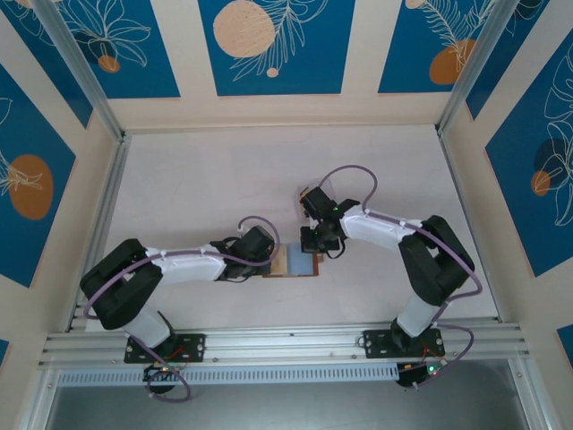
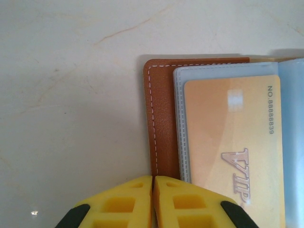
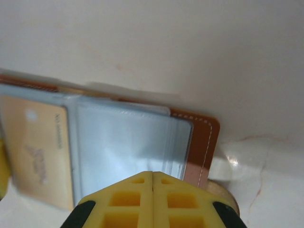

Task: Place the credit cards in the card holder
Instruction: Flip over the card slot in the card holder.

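The left gripper [image 2: 152,179] sat at the card holder's left edge with its yellow fingers [image 2: 118,204] brought fully together, no gap between them and nothing visibly caught there. The tips came down right where the holder's stitched brown border ran out of sight, which read as a pinning job: weighting that flap so the folding wallet could not spring closed. The card holder [image 1: 295,262] itself lay opened flat on the pale table [image 1: 197,170], with a gripper at each end of it, leather side down and clear sleeves facing up. In the sleeve [image 2: 179,118] on the holder's left leaf one credit card [image 2: 228,152], yellow-beige with "VIP" and a number printed on it, was already seated just inside the brown border, so at least that part of the job looked done. On the holder's right leaf the clear pockets [image 3: 123,142] looked unfilled. That was probably why the wallet was being held spread, since a thin card needs a flat, open pocket mouth. The right gripper [image 3: 152,175] was over the holder's right leaf, just inside the brown right border, its jaws likewise closed flush with nothing seen between them. From the wrist views I could not tell whether either pair of tips nipped the leather or merely pressed on it.
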Controlling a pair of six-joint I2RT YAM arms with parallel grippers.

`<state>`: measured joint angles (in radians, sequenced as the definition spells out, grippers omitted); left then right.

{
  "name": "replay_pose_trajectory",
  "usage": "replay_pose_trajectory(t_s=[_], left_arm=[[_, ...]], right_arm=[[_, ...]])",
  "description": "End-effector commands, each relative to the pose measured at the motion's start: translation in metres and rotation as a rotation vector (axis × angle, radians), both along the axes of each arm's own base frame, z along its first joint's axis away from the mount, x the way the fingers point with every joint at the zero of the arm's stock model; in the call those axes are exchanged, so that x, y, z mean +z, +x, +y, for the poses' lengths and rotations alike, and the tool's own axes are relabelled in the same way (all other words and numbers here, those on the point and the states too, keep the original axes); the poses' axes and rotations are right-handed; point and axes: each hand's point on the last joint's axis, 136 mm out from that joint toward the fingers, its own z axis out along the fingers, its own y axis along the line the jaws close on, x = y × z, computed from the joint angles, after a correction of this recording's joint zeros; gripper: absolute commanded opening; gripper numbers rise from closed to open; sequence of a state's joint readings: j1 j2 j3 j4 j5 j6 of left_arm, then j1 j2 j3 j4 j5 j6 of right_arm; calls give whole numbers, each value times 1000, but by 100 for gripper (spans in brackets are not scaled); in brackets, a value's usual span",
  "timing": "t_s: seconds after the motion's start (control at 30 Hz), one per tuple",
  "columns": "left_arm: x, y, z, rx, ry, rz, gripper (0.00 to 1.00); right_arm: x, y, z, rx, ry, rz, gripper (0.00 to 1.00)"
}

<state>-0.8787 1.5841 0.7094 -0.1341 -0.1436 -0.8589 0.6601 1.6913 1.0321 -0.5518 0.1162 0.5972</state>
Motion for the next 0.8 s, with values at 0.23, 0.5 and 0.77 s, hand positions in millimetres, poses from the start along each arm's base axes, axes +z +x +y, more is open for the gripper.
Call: replay_pose_trajectory(t_s=[0.23, 0.5, 0.77], left_arm=[[-46, -23, 8, -25, 68, 115, 10], [-46, -23, 6, -36, 66, 114, 10], [-44, -23, 3, -47, 50, 112, 10]], right_arm=[[-26, -4, 12, 68, -96, 24, 0], [-22, -20, 47, 118, 100, 127, 0], [-8, -26, 88, 126, 402, 217, 6]])
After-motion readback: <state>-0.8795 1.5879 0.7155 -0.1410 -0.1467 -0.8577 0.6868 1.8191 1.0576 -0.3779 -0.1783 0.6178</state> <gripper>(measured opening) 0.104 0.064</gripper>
